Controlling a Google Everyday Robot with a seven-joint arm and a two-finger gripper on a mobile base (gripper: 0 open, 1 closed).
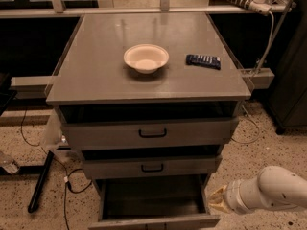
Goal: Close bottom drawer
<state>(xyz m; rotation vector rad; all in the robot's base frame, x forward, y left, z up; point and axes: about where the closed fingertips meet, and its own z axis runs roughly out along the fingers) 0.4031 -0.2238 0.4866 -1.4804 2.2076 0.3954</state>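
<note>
1. Camera view: the bottom drawer (pixel 152 201) sits lowest in the grey desk (pixel 96 78), pulled far out, with its dark inside exposed and its front panel at the lower edge of the view.
2. The gripper (pixel 217 203) hangs just beside the drawer's right front corner, its yellowish tip pointing left towards the drawer's side. Whether it is spread or closed is not clear here.
3. Above, the middle drawer (pixel 152 166) and the top drawer (pixel 152 133) each stand slightly out.
4. On the desk rest a pale bowl (pixel 146 58) and, well apart to its right, a dark flat remote-like item (pixel 204 61).
5. Left of the drawers, black cables (pixel 67 188) and a black bar (pixel 41 181) lie on the speckled floor (pixel 268 152); none of them lies in front of the drawer.
</note>
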